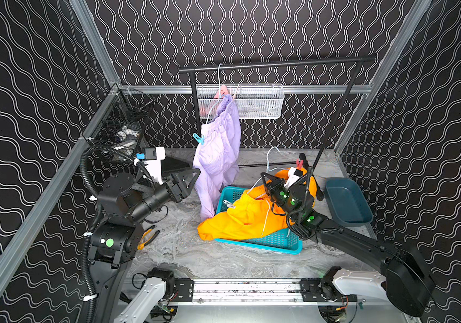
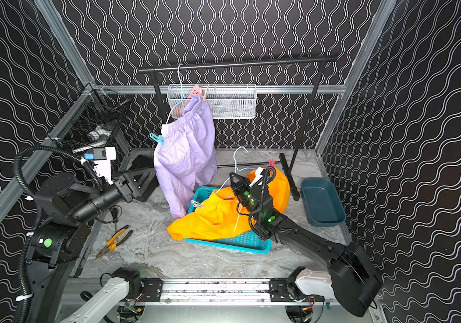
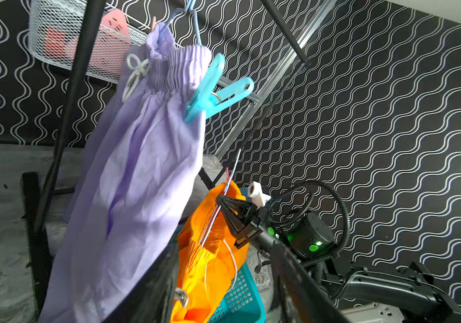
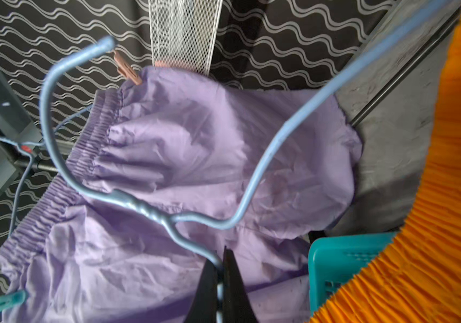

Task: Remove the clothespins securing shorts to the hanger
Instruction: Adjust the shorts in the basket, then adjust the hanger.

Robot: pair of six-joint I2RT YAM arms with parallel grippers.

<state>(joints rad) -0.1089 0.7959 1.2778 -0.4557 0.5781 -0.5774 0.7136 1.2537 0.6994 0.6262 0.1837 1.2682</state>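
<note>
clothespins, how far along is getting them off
Done: no pin yet. In hand: right gripper shut on the hanger of the orange shorts, left gripper open by the lilac shorts. Left: whitish pin, red pin, blue pin, tan pin still clipped on.

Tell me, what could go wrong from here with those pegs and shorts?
1. The right gripper pinches only a thin wire hanger; the orange shorts draped from it could twist it loose.
2. The open left gripper faces the blue clothespin; tugging without squeezing might pull the lilac shorts down from the rail.
</note>
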